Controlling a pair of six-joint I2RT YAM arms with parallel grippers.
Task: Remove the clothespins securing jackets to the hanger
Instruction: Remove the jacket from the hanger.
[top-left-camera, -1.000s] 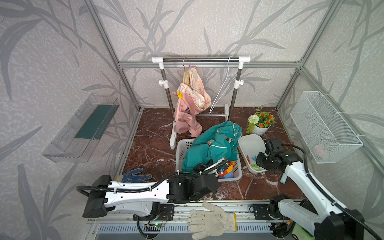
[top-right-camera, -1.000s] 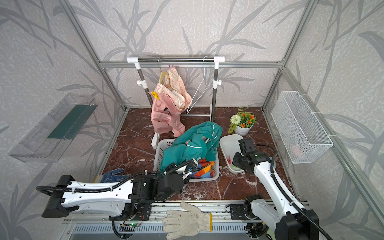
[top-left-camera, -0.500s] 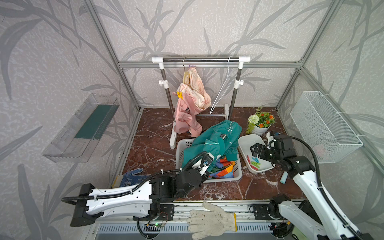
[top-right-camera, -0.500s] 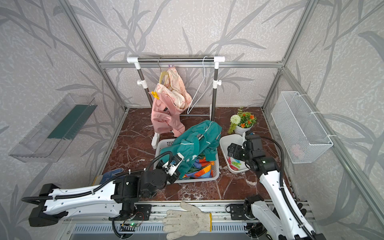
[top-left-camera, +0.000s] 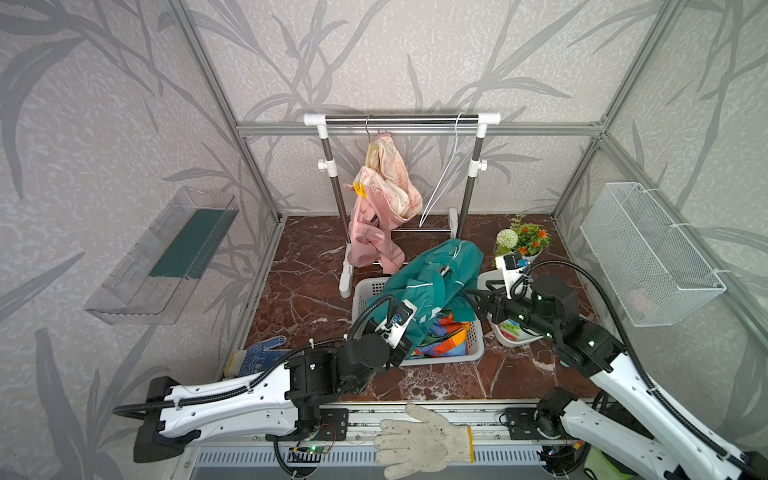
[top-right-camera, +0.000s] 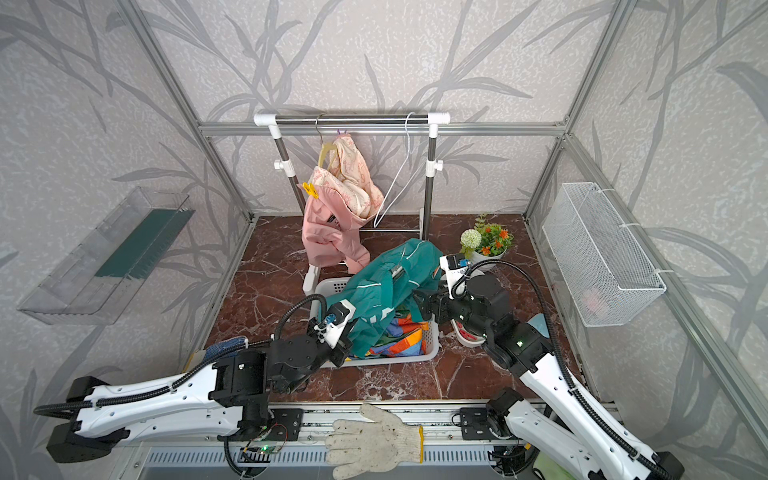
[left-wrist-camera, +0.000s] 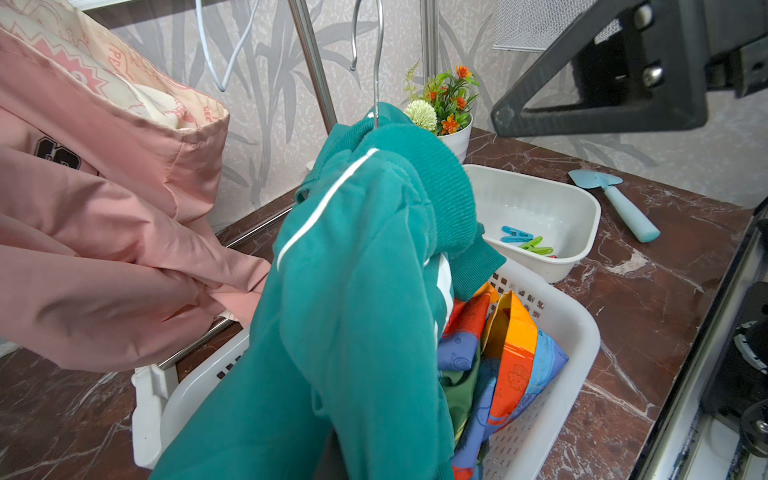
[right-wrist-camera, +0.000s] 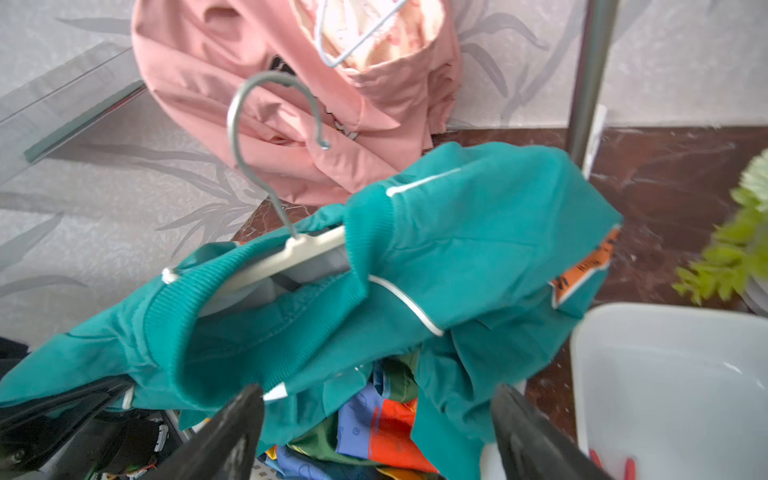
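The teal jacket (top-left-camera: 432, 282) (right-wrist-camera: 457, 232) hangs on a cream-white hanger (right-wrist-camera: 291, 257) with a metal hook, held up over the white basket (top-left-camera: 473, 353). My left gripper (top-left-camera: 409, 340) is shut on its lower fabric, and the cloth hides the jaws. My right gripper (right-wrist-camera: 376, 392) (top-left-camera: 473, 297) stands open beside the jacket's right side, touching nothing. The rainbow jacket (top-left-camera: 446, 336) lies in the basket. The pink jacket (top-left-camera: 374, 224) hangs on the rack with a yellow clothespin (top-left-camera: 360, 190) at its shoulder. Blue and green clothespins (left-wrist-camera: 523, 243) lie in the white tub (top-left-camera: 519, 343).
The rack's bar (top-left-camera: 399, 120) also carries a bare white hanger (top-left-camera: 440, 191). A flower pot (top-left-camera: 521, 241) stands behind the tub and a blue trowel (left-wrist-camera: 615, 203) lies to its right. A wire basket (top-left-camera: 648, 253) hangs on the right wall. A white glove (top-left-camera: 424, 440) lies on the front rail.
My right gripper opened over the tub, then swung left to the teal jacket. My left arm drew back to the left and raised the jacket.
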